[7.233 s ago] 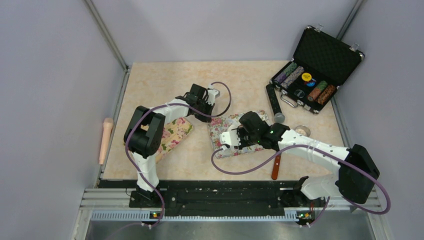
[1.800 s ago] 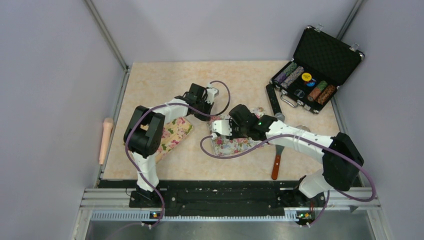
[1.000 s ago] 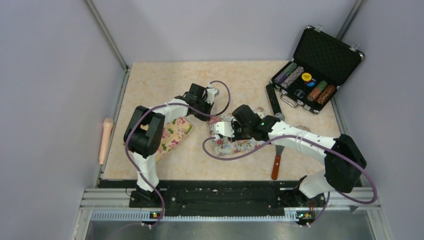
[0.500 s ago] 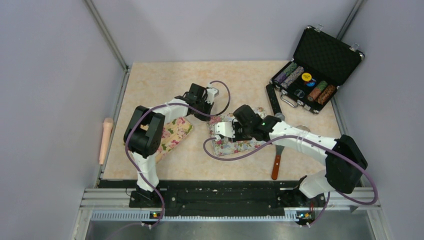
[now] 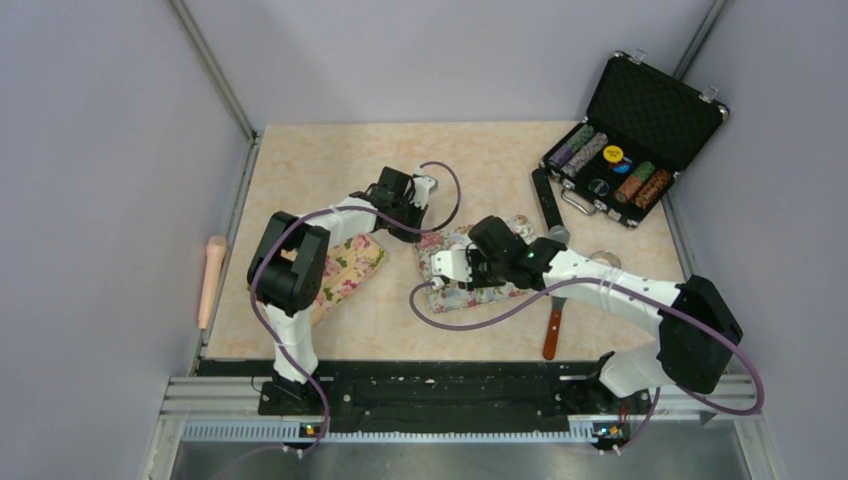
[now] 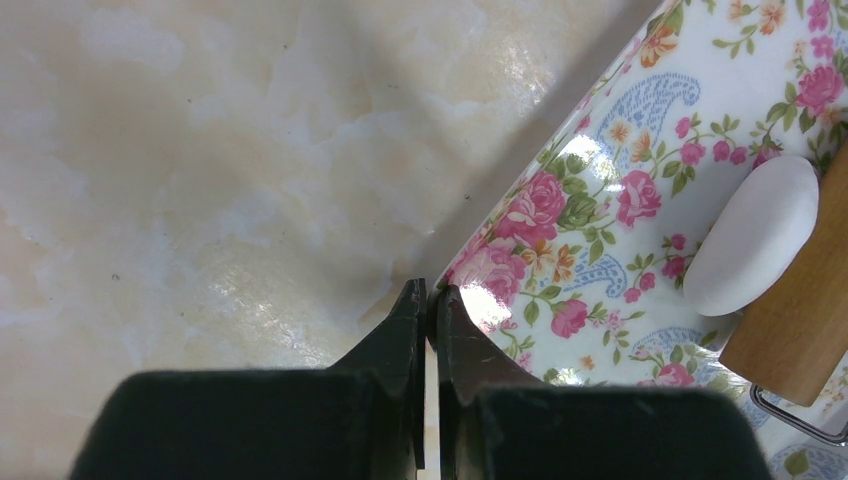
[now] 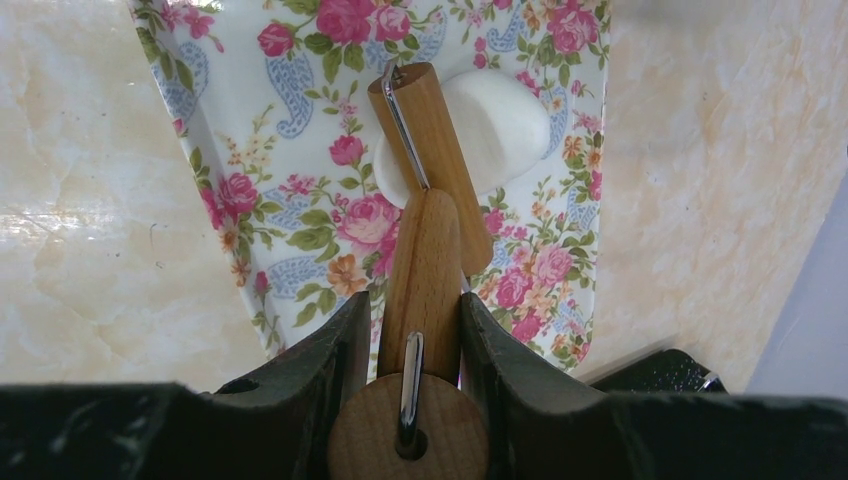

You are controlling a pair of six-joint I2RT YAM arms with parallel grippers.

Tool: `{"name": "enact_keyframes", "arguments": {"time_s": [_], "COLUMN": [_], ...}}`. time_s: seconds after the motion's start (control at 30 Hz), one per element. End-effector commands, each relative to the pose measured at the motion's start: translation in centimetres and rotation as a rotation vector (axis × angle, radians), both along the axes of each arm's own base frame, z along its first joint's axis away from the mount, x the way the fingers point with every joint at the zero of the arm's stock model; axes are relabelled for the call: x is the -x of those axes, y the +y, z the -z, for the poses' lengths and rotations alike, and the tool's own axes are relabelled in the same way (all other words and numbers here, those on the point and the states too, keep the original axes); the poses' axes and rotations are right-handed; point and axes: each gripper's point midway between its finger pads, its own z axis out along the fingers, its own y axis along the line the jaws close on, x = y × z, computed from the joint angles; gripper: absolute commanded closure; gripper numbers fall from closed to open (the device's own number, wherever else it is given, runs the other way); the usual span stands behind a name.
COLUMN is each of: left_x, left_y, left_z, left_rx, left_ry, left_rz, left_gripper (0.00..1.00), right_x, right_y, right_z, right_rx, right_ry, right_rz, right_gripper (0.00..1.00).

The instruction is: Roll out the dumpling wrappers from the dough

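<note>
From above, a floral mat is lying on the marble-patterned table, and both arms are reaching over it. The left gripper is sitting at the mat's far left corner, while the right gripper is hanging low over the mat's middle and hiding whatever is under it. A second floral cloth is lying to the left of the mat. A pale rolling pin is lying well beyond that, by the wall. An open poker chip case is sitting well off the mat's far right corner, and a brown-handled tool is lying just off the mat's near right side. In the left wrist view, the left gripper is keeping its jaws pressed together, tips right at the edge of the floral mat. I cannot tell whether they are pinching it or only pressing on it. A thick oval dough piece is lying on the mat, with the end of a wooden pastry roller touching it. In the right wrist view, the right gripper is clamping its jaws on the handle of the wooden pastry roller. The roller's barrel is resting tilted across the dough piece. The dough is showing on both sides of the barrel, well inside the border of the floral mat.
</note>
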Motion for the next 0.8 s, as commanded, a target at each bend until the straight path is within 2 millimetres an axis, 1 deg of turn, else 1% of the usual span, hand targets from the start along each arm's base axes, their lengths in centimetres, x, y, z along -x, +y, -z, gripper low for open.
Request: {"name": "enact_keyframes", "arguments": {"time_s": [0.0,0.77], "left_x": [0.1,0.1], "left_y": [0.3,0.2], "left_z": [0.7,0.8], "left_rx": [-0.019,-0.021], "left_ry": [-0.005,-0.004], "left_rz": [0.003,0.003], "left_gripper": [1.00,1.00], "right_x": [14.3,16.0], "right_y": [-7.1,-8.4], "right_z": [7.0,6.7], "right_rx": [0.280,0.322], "right_ry": [0.610,0.640], "right_rz": [-0.008,-0.006], "right_gripper": [1.00,1.00]}}
